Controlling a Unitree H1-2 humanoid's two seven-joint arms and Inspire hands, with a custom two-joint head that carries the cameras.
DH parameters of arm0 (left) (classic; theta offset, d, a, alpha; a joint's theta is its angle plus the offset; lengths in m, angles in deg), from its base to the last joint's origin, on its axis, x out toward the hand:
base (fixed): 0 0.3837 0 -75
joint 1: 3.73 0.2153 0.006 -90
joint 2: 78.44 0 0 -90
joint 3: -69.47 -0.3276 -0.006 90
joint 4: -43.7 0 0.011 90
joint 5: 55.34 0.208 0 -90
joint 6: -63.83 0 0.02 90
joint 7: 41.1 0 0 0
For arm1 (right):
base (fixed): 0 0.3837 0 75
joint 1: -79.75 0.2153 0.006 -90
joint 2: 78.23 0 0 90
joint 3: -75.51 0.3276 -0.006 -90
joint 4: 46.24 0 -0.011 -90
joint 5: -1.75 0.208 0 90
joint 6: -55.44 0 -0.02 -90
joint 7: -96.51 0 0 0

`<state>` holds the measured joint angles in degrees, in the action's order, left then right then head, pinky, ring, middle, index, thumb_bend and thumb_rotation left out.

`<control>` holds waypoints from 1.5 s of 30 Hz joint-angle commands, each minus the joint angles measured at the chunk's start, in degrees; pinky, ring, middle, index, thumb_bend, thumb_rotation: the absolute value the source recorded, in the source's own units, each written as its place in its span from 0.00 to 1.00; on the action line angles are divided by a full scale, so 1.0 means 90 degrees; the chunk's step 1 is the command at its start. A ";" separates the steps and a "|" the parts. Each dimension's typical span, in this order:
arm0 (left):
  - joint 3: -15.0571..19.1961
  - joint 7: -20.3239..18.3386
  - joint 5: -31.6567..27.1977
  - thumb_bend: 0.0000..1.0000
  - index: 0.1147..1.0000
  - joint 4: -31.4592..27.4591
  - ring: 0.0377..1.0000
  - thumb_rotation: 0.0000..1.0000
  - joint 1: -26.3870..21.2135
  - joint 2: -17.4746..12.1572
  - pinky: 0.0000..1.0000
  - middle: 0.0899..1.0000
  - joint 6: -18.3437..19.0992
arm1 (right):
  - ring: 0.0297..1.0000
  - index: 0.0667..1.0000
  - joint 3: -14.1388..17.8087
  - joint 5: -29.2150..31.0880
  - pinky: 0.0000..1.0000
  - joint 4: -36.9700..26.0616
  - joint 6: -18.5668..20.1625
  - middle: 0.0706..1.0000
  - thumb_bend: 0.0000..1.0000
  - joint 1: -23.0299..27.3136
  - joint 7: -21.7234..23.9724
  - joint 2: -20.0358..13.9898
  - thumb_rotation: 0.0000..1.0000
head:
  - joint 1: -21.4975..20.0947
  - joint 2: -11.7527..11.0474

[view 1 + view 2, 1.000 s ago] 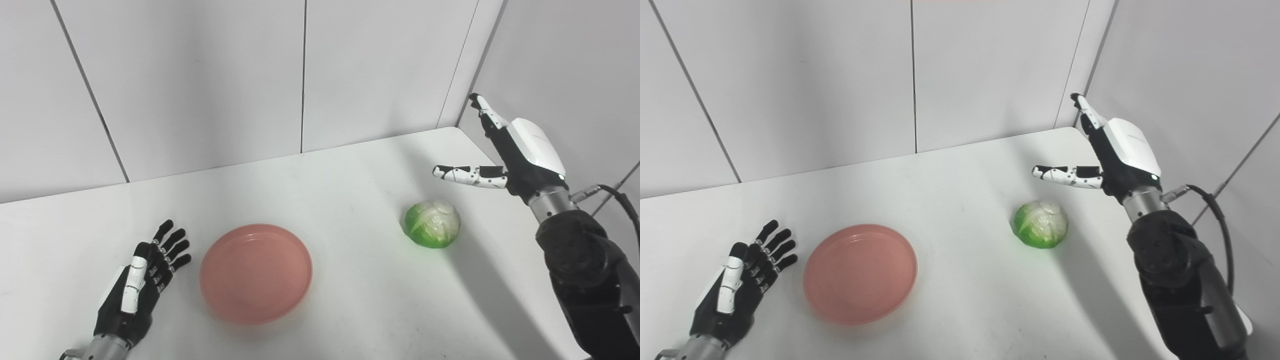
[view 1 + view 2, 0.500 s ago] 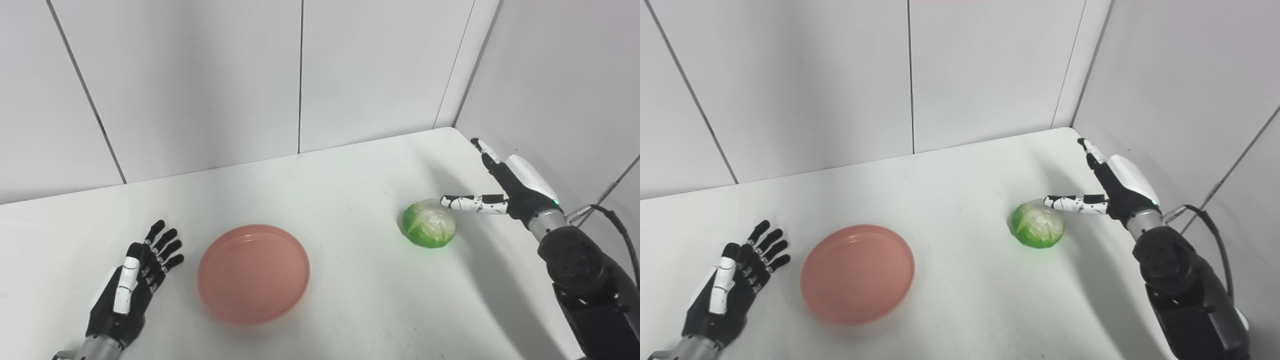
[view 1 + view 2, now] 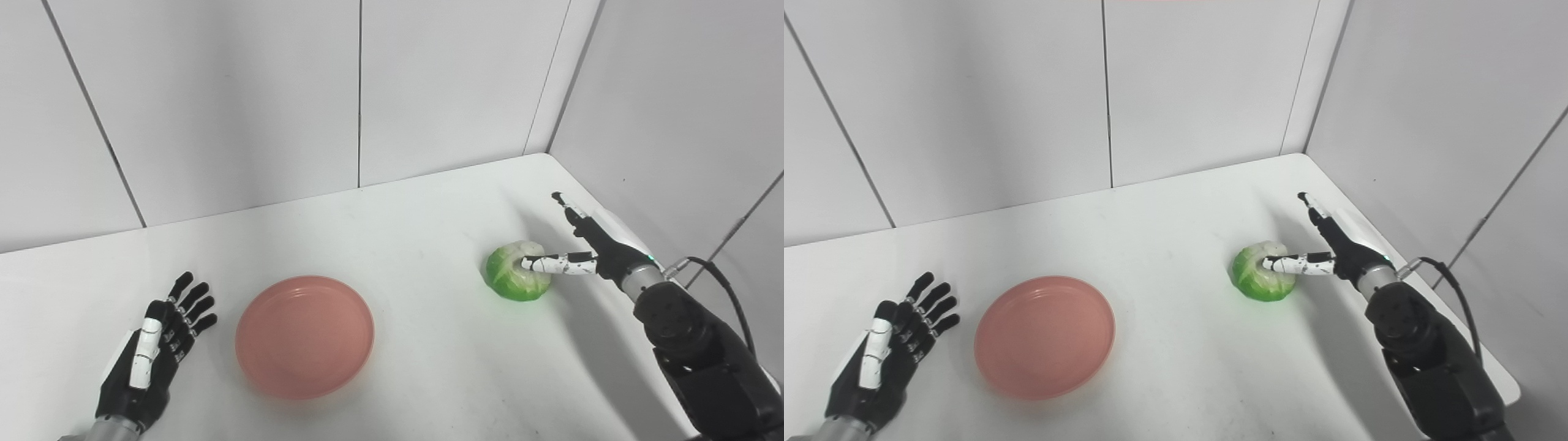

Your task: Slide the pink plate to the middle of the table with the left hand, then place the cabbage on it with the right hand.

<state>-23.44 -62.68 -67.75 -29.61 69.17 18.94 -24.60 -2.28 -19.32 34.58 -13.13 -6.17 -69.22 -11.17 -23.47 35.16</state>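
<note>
My right hand (image 3: 591, 242) reaches over the right side of the table (image 3: 429, 367), close to its right edge and short of the far right corner. It is spread wide: the thumb (image 3: 551, 264) lies across the top of the cabbage (image 3: 511, 282) and appears to touch it, while the fingers (image 3: 566, 208) point away toward the far corner, clear of the cabbage. The hand has not closed on anything (no grasp yet, only the thumb resting over the top). My right forearm, dark and bulky, comes up from the bottom right corner of the view.

The cabbage is a small round head, bright green with a pale whitish top. It sits on the table surface, toward the right edge and about halfway between the near and far edges, well apart from the plate.

The plate (image 3: 304, 335) is pink, round and shallow. It sits a little left of the table's middle, toward the near edge.

My left hand (image 3: 150, 355) lies near the table's left near corner, just beside the plate's left rim but not touching it. It is open, fingers apart and stretched forward, holding nothing.

The table is white, and pale panelled walls rise behind its far and right edges.
</note>
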 commanded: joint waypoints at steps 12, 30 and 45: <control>0.0017 -0.0042 -0.0003 0.83 0.95 0.0138 0.93 0.94 0.0227 -0.0136 0.90 0.94 0.0519 | 0.95 1.00 -0.0278 -0.0170 0.85 -0.0032 -0.0029 0.99 1.00 0.0207 0.0014 -0.0331 0.52 | 0.0022 0.0077; -0.0004 -0.0075 0.0039 0.83 0.95 0.0184 0.94 0.94 0.0197 -0.0160 0.91 0.95 0.0442 | 0.95 1.00 -0.0680 -0.0146 0.86 0.0396 0.0041 0.99 1.00 0.0443 0.0291 -0.0431 0.54 | 0.0005 0.0108; 0.0007 -0.0089 -0.0025 0.82 0.96 0.0085 0.95 0.94 0.0217 -0.0145 0.94 0.96 0.0581 | 0.96 0.98 -0.0982 0.0154 0.90 0.0839 -0.0005 0.97 1.00 0.0782 0.0445 -0.0354 0.40 | 0.0045 0.0130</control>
<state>-23.16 -63.52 -68.02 -30.15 69.21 18.51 -23.45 -11.59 -18.64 42.49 -12.98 -0.47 -65.37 -13.11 -23.12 36.39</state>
